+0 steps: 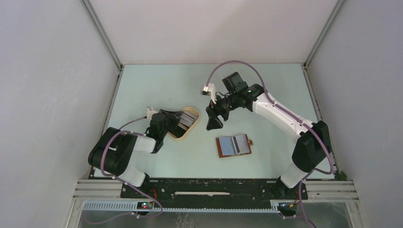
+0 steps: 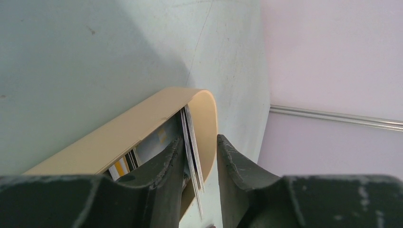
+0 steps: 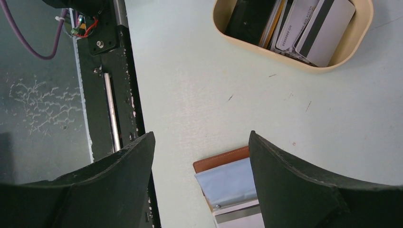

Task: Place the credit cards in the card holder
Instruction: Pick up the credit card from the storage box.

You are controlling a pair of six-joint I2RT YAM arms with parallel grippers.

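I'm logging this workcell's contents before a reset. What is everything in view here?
tray: one, tan, oval, on the table left of centre.
credit cards: several, whitish, grey and dark, in the tray, some standing on edge; exact count unclear.
card holder: one, reddish-brown, lying open on the table right of the tray, bluish and whitish faces showing on it.
table: one, pale green, white walls around it.
cables: purple, one along each arm.
left gripper: one, black, down in the tray, fingers astride card edges and the tray wall; grip unclear.
right gripper: one, black, open and empty, above the table between tray and card holder.
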